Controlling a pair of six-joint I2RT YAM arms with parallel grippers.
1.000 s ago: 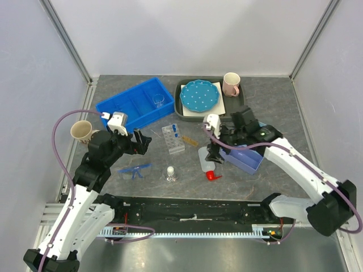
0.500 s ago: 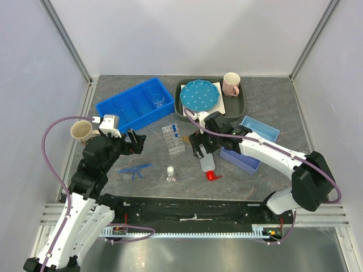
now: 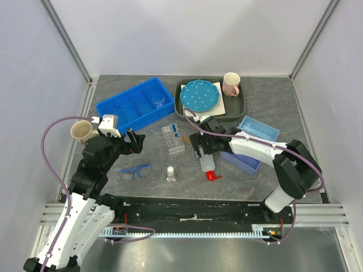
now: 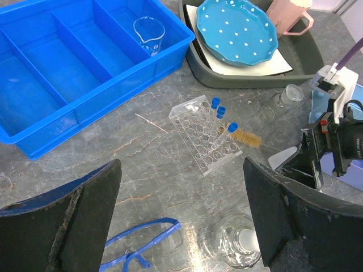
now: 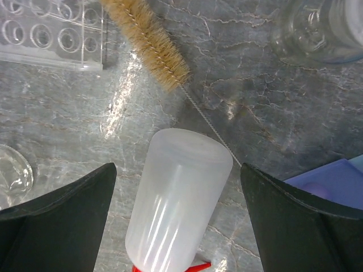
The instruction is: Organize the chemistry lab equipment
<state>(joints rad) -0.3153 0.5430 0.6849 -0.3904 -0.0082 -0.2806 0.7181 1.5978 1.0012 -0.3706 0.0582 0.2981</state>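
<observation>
Right gripper [image 5: 180,224] stands wide open astride 1 squeeze bottle [image 5: 176,192] lying near 1 test-tube rack [image 4: 205,133] holding 3 tubes [image 4: 215,103]. Left gripper [image 4: 181,226] hangs open and empty above 1 pair of safety glasses [image 4: 142,246]. Since 1 second ago the right gripper has moved down; the bottle has not moved.

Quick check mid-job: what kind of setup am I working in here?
Likely a mock chemistry bench inside a walled robot cell: a test-tube rack, a squeeze bottle and safety glasses lie on a grey table near a blue divided bin.
</observation>
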